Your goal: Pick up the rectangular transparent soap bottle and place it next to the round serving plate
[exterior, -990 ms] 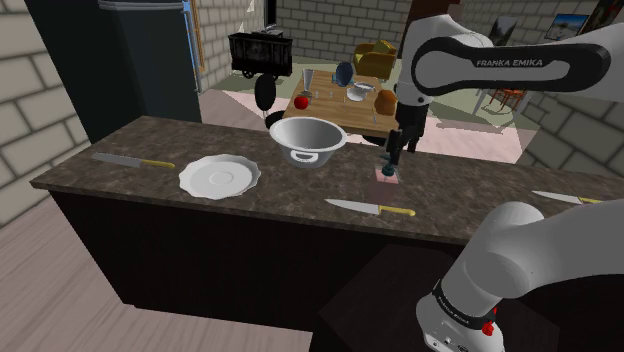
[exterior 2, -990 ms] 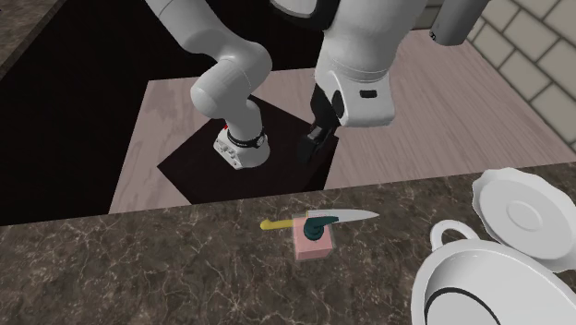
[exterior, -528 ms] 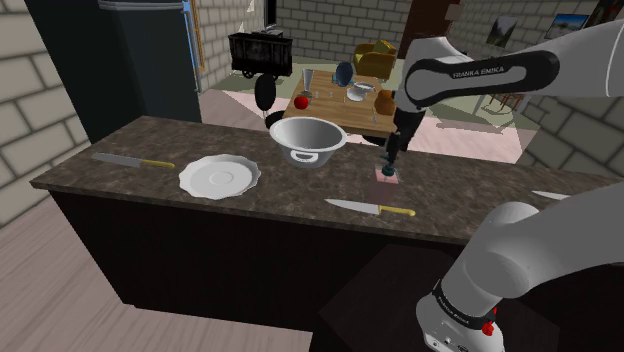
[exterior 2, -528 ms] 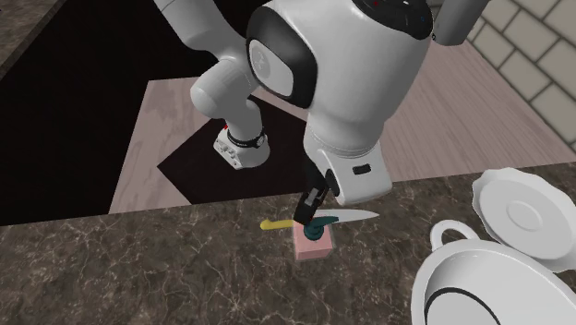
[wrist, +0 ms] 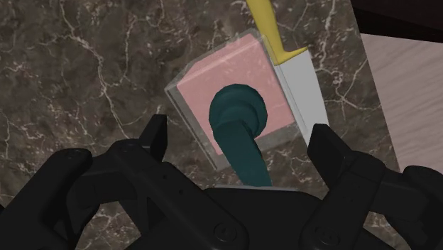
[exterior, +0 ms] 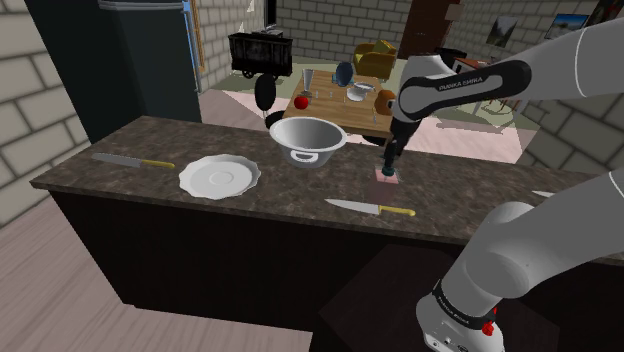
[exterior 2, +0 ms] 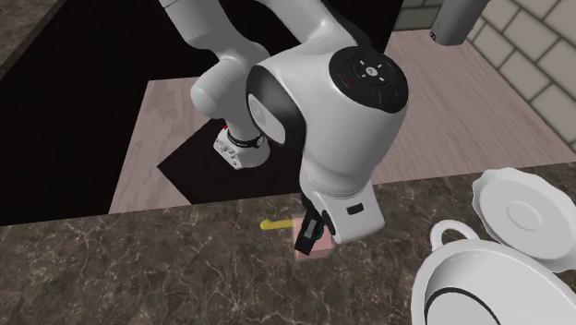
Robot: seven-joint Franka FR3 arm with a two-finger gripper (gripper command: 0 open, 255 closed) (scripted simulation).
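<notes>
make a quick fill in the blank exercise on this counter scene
1. The soap bottle has a ____ body under its dark pump.
2. The claw is ____, with one finger on either side of the bottle.
3. The knife lying next to the bottle has a ____ handle.
4. The plate lies to the shoulder view's ____ of the bowl.

Missing words: pink; open; yellow; left
</notes>
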